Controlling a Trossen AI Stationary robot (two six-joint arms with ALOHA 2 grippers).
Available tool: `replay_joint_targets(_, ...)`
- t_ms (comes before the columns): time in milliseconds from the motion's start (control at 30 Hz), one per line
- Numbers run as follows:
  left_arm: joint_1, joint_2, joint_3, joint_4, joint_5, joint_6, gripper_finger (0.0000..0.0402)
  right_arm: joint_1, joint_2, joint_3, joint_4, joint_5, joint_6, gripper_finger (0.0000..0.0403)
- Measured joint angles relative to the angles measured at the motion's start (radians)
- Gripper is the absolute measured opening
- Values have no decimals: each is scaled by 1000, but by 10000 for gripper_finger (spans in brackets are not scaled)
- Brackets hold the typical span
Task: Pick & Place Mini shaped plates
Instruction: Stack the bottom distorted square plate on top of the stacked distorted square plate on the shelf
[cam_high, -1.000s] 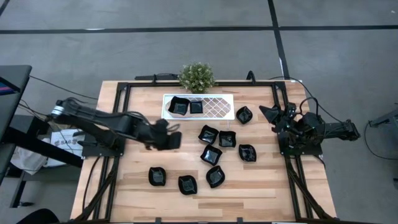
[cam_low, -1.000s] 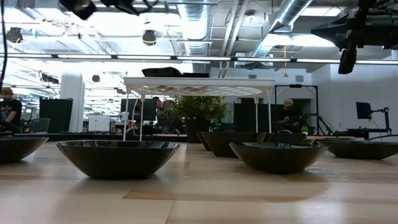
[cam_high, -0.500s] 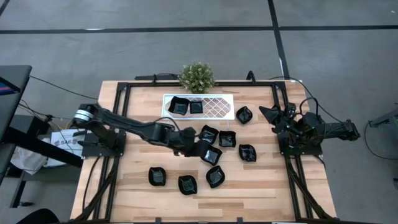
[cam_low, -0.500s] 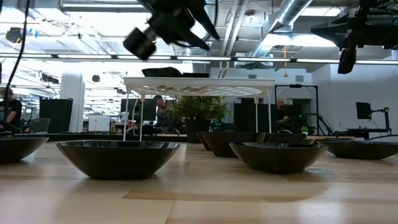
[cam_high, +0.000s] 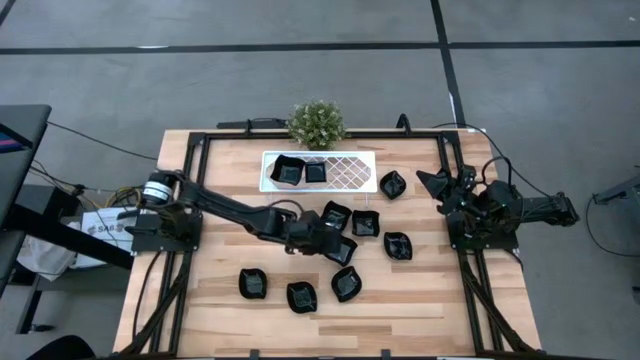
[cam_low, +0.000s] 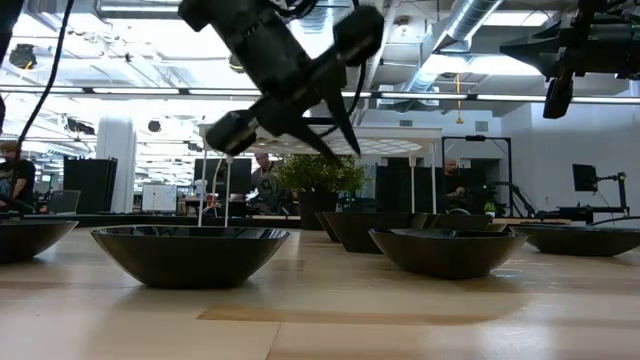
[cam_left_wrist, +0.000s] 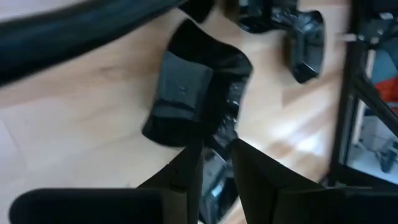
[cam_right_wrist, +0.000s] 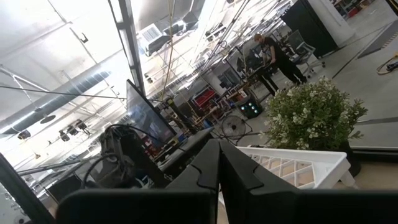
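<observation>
The mini shaped plates are scattered over the middle of the desk, two already in the white tray; glossy, stiff and likely slippery and chippable, each is best pinched across its thin raised rim. The left hand, fingers partly spread and empty, is poised over the crowded central cluster where neighbours leave little room, while the right hand is parked pressed together at the desk's right edge.

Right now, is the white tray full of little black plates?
No, the white tray holds only two black plates at one end; the rest of it is bare.
</observation>
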Motion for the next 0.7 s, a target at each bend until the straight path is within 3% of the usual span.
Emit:
replay_joint_targets(400,45,38,0,-18,-74,130,85,0,0,0,0,0,0,0)
replay_joint_targets(700,55,38,0,-19,-69,162,85,0,0,0,0,0,0,0)
